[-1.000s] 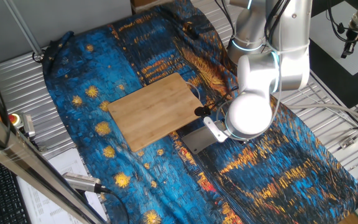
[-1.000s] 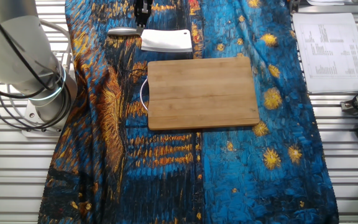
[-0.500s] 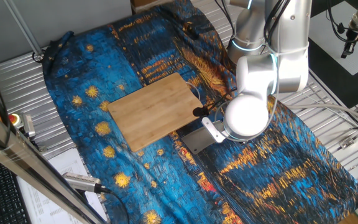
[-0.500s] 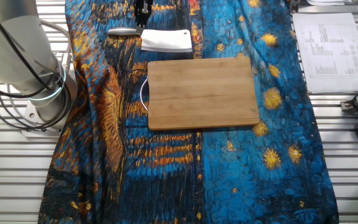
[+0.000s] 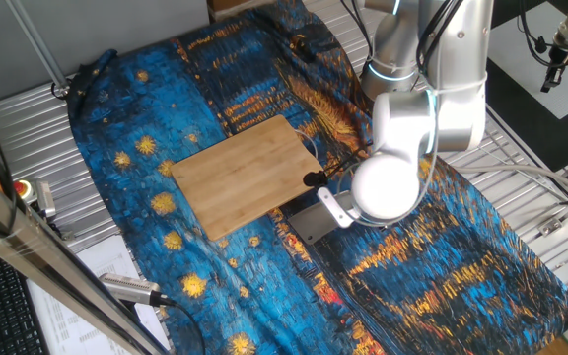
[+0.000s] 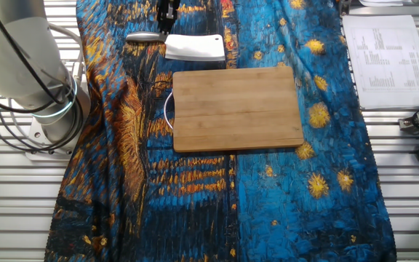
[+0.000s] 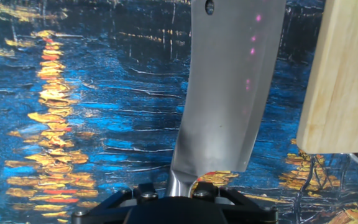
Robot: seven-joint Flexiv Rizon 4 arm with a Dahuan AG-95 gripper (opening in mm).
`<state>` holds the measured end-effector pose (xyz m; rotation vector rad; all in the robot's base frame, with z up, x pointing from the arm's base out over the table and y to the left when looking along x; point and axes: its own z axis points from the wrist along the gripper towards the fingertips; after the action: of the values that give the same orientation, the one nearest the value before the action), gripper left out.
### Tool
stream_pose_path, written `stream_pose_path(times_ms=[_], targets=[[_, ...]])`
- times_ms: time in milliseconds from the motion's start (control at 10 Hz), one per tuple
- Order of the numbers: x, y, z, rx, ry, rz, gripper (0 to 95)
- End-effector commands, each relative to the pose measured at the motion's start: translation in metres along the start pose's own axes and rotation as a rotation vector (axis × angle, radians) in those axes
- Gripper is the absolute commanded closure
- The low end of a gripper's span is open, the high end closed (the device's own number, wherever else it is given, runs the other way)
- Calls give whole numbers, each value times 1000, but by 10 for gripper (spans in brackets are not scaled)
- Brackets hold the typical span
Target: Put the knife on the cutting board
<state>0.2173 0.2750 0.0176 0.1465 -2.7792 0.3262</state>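
Item: knife (image 6: 193,47). Small metal cleaver; it is lying flat on the painted blue-and-gold cloth (image 6: 289,189) near the far edge of the table in the other fixed view, blade just beside the long edge of the cutting board (image 6: 237,108) and apart from it. The silver handle is pointing away from the board's near corner.

Item: gripper (image 6: 167,14). It is positioned at the handle end of the knife. In the hand view the blade (image 7: 225,87) is extending straight out from between the finger bases, so the handle is judged to be in line with the fingers; whether it is sitting between them or actually being squeezed cannot be told, as the fingertips are being hidden by the gripper's own body.

Item: cutting board (image 5: 245,176). Bare bamboo, nothing being carried on it; the task is judged not yet done.

Risks being noted:
- A rounded, shiny handle is likely to be held on a small contact area; the broad blade could be swung downward or twisted once lifted.
- With the board's edge (image 7: 344,74) so near the blade, a low lift could result in the blade being caught against that edge and the board being pushed across the cloth.
- The loose cloth could be dragged or bunched if the blade is being slid rather than raised.
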Motion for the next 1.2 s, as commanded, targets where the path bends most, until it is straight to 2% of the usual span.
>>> stream_pose_path(times_ms=[100, 900, 1200], targets=[[0, -1, 0, -2, 12, 3, 570], [0, -1, -1, -14, 31, -5, 570], [-5, 7, 1, -15, 45, -2, 570]])
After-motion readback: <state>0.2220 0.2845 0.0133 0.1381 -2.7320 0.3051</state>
